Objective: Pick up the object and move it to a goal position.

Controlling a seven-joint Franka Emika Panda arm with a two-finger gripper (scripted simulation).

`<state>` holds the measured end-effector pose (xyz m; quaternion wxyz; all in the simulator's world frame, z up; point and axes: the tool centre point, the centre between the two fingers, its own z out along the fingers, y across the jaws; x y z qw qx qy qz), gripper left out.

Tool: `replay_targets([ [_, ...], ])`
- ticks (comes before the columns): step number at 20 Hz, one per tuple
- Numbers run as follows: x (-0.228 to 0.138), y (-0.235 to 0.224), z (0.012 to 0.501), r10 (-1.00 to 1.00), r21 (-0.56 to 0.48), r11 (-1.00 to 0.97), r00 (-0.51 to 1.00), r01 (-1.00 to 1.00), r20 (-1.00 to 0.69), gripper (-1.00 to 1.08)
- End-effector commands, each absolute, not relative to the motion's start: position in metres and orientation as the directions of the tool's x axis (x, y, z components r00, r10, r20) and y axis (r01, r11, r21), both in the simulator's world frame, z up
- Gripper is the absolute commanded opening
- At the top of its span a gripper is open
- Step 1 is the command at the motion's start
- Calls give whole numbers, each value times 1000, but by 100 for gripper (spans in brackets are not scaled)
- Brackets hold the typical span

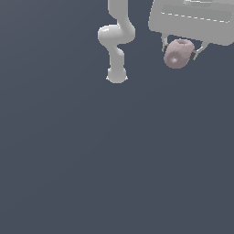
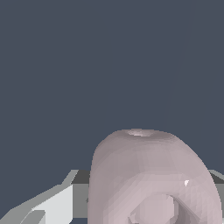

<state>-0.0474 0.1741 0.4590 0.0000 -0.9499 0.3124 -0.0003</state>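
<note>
The object point(image 1: 178, 53) is a small pale pink, lumpy blob with a dimple. It sits between the two fingers of my white gripper point(image 1: 181, 51) at the upper right of the exterior view, close to the camera and above the grey floor. The fingers press on both its sides. In the wrist view the object point(image 2: 148, 175) fills the lower middle, with a hollow at its near end, and a white finger point(image 2: 57, 203) shows beside it. No goal marker shows in either view.
The arm's white links and base point(image 1: 116, 75) stand on the plain dark grey floor point(image 1: 91, 160) at the upper middle of the exterior view. Nothing else lies on the floor.
</note>
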Motion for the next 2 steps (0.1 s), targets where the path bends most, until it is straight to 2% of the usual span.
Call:
replay_targets([
  [1,-47,175,461,-594,0,-805,805,-594,0,-100],
  [2,-47,175,462,-594,0,-805,805,-594,0,-100],
])
